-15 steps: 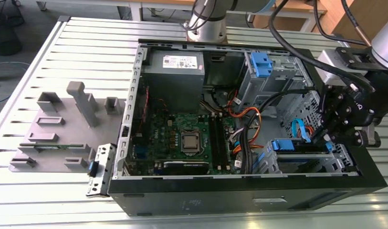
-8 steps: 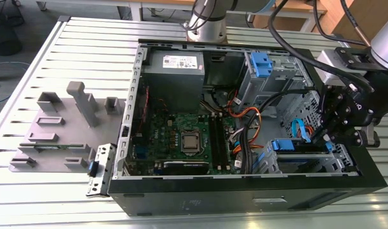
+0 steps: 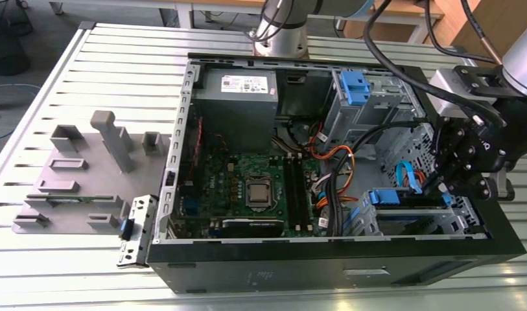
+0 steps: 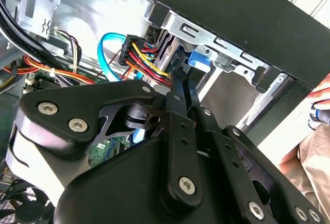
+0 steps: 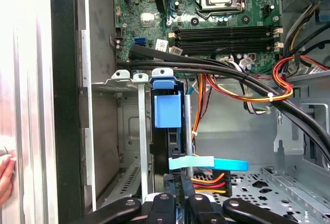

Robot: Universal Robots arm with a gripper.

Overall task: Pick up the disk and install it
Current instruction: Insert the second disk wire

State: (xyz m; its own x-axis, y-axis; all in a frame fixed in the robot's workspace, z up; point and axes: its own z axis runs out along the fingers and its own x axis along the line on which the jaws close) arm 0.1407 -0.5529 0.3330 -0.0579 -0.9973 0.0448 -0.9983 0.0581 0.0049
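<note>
Hand (image 3: 449,188) sits inside the open computer case (image 3: 332,259), at about 4 o'clock in the exterior view, low over the drive cage (image 3: 415,217); we see its black linkage close up in both wrist views.

The disk (image 5: 167,131) stands on edge in the cage slot; its blue handle tab (image 5: 167,110) faces the motherboard (image 5: 206,22), and in the exterior view the same blue tab shows at the cage mouth (image 3: 386,196); a light-blue data cable (image 5: 206,163) and a red-yellow power plug (image 5: 209,180) lie at the end nearest the hand.

Hand state: fingers look drawn together on the rear edge of the disk in the first wrist view, yet the contact itself is hidden by the linkage; we cannot tell whether it pinches or merely rests.

Judgement: pick-up is done; we are in the install step, the disk largely seated. The remaining move calls for a straight push along the rails, with the black cable bundle (image 5: 216,74) kept out of the path; a person's fingers (image 5: 5,175) rest near the case wall.
</note>
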